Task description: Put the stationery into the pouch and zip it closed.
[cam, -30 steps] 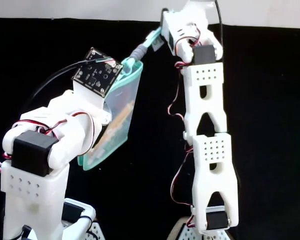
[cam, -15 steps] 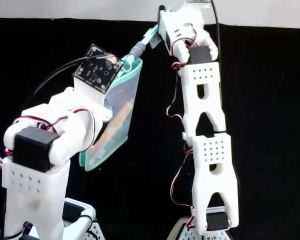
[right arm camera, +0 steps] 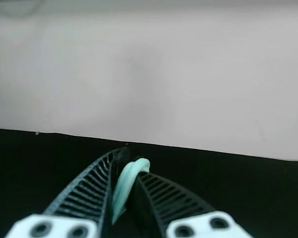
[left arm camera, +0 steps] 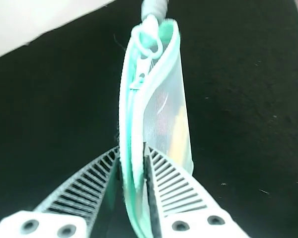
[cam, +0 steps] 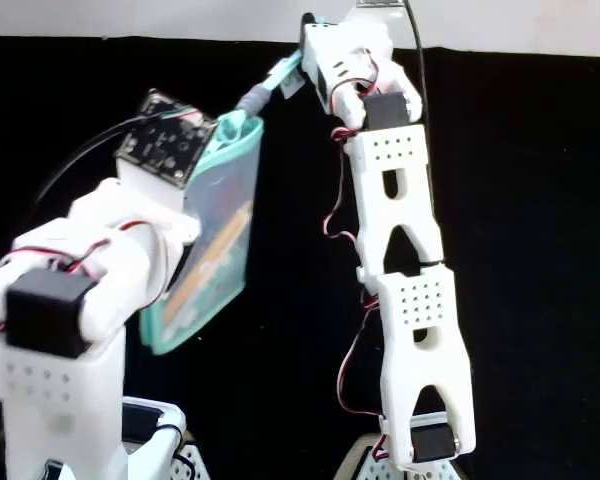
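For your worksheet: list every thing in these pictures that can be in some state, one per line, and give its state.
pouch: held up, hanging tilted, edges together where they show
stationery: inside the pouch, seen through its clear wall
zip slider: at the pouch's end towards the right claw; fully zipped or not, cannot tell
teal strap: pinched
left claw: shut on the pouch
right claw: shut on the teal strap

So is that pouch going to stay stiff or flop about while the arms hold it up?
Probably floppy: the pouch has thin clear walls that bow above the pinch of the left gripper. Likely light, since that pinch and the right gripper on its tab carry it. The stationery inside looks loose and may slide.
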`<control>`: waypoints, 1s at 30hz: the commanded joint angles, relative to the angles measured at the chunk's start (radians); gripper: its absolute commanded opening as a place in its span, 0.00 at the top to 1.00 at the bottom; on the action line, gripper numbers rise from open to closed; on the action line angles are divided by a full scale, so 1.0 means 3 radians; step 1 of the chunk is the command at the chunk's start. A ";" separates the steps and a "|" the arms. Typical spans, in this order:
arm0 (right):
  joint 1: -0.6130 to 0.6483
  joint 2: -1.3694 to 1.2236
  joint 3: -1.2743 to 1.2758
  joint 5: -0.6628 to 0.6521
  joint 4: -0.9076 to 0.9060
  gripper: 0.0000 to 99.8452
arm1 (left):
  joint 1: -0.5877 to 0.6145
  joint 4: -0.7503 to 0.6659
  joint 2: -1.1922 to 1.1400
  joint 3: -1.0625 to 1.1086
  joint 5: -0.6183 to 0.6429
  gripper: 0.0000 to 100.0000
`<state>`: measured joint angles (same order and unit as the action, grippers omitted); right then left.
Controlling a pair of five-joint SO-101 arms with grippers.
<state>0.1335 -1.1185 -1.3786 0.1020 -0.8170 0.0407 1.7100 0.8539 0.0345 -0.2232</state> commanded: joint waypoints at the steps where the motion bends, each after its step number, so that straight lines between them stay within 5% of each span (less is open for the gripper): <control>1: -0.2243 -0.0202 0.0146 -0.0056 0.0120 0.99 | 0.0361 0.0194 0.0703 -0.0141 -0.0077 0.99; 30: -0.2248 -0.0580 0.0488 -0.0061 0.0253 0.99 | 0.0355 0.0194 0.0985 -0.0959 -0.0164 0.99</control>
<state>0.2455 -1.1370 -1.3096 0.1020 -0.7710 0.1020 1.7438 1.0165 -0.0944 -0.2647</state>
